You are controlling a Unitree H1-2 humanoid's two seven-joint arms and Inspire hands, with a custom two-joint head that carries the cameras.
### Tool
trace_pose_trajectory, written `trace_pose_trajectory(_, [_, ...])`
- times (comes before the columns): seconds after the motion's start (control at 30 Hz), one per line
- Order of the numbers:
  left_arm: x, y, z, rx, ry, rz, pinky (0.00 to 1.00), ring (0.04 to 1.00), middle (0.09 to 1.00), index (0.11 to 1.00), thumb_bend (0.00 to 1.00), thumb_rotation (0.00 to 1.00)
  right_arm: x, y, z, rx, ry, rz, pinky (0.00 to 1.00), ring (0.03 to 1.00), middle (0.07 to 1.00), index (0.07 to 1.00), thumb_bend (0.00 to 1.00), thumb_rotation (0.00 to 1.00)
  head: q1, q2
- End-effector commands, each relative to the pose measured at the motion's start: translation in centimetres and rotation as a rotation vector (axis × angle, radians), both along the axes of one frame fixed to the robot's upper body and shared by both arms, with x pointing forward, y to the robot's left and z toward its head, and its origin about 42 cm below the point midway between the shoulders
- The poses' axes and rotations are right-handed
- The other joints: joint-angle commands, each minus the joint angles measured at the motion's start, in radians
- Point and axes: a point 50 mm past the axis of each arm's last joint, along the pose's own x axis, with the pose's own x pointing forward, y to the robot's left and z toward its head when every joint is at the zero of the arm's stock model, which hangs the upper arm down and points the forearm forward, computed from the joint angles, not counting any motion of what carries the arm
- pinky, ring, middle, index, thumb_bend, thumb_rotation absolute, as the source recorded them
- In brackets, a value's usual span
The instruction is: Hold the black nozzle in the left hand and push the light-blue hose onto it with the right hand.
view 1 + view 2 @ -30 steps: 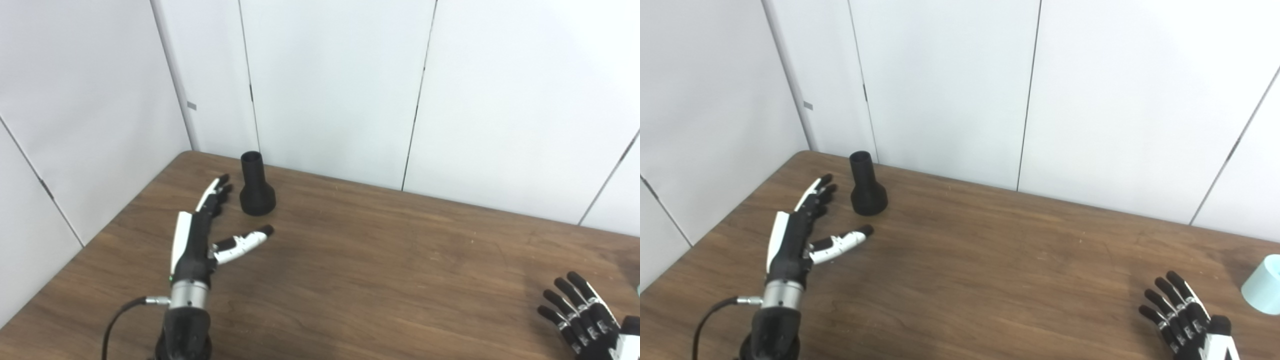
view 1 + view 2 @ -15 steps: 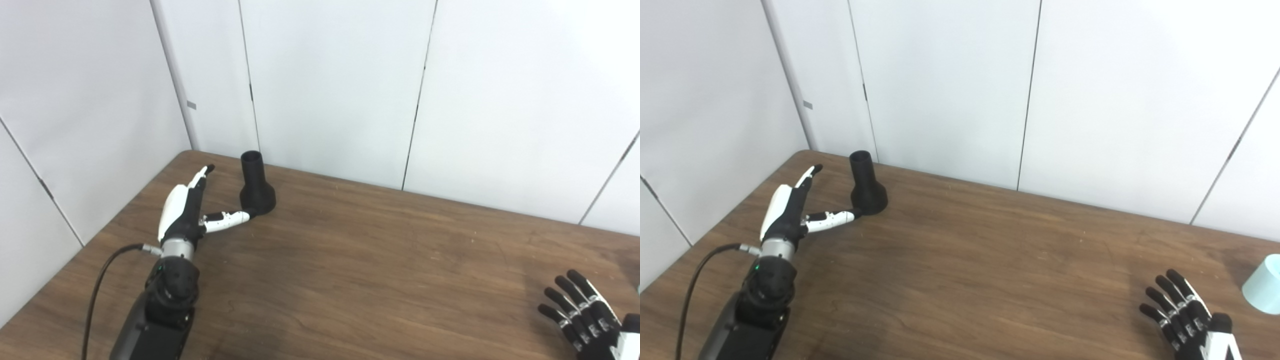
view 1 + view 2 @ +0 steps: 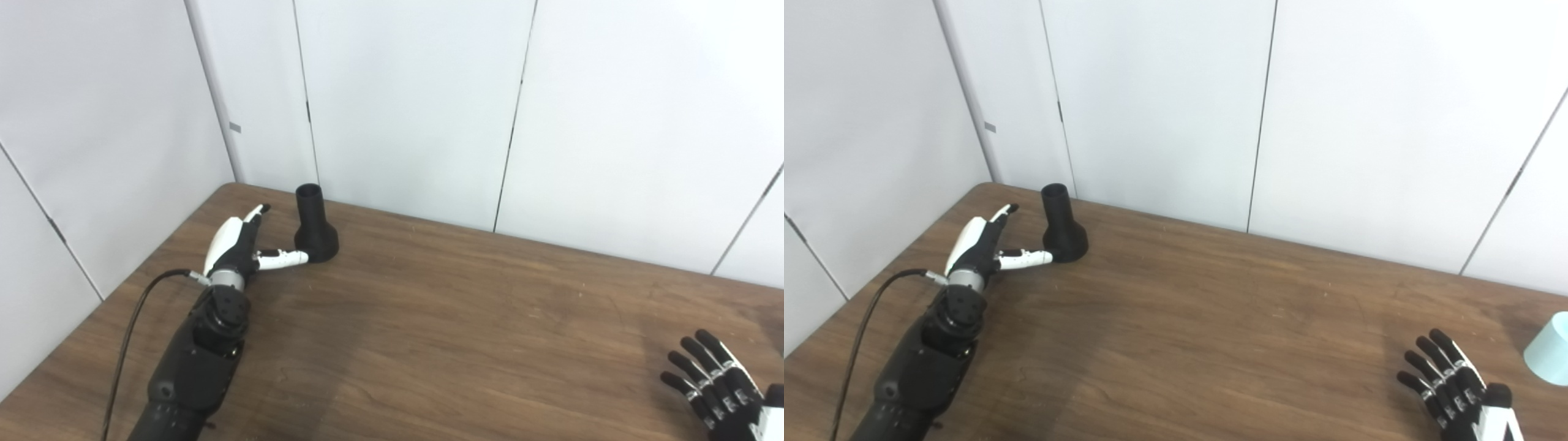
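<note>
**A:** Your left hand (image 3: 242,242) has gone forward over the last second. It was short of the black nozzle (image 3: 314,228) then; now it sits just beside it at the far left corner of the worktop (image 3: 441,318), fingers spread and straight, holding nothing.

**B:** Is it touching yet?

**A:** The thumb tip reaches the flared base on the near-left side, and it looks like contact, though you can't be sure from either eye view. The other fingers point past the nozzle's left side toward the wall, apart from it. So the nozzle stands between thumb and fingers only loosely.

**B:** And the nozzle itself?

**A:** Upright on its wide end, narrow neck up, same spot as a second ago. The thumb hasn't nudged it.

**B:** The other side?

**A:** Your right hand (image 3: 1458,389) has stayed low at the near right corner, palm up, fingers splayed, empty. The light-blue hose (image 3: 1548,349) shows only at the right edge of the right eye view, just beyond that hand and not touched.

**B:** What does that mean for you?

**A:** The reach is about done; the grasp isn't. I'd judge you need the fingers brought around the neck before closing. Push with the thumb alone and a piece that tall could tip or slide toward the wall.
</note>
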Motion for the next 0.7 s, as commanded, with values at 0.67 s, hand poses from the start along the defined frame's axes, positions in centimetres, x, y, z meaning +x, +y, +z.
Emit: trace_pose_trajectory(0.67, [4.7, -1.5, 3.2, 0.133, -0.047, -0.114, 1.0, 1.0, 0.96, 0.864, 0.98, 0.32, -1.4, -0.6, -1.8, -0.042, 0.071, -0.033, 0.73, 0.823, 0.834, 0.827, 0.62, 1.0, -0.016, 0.007])
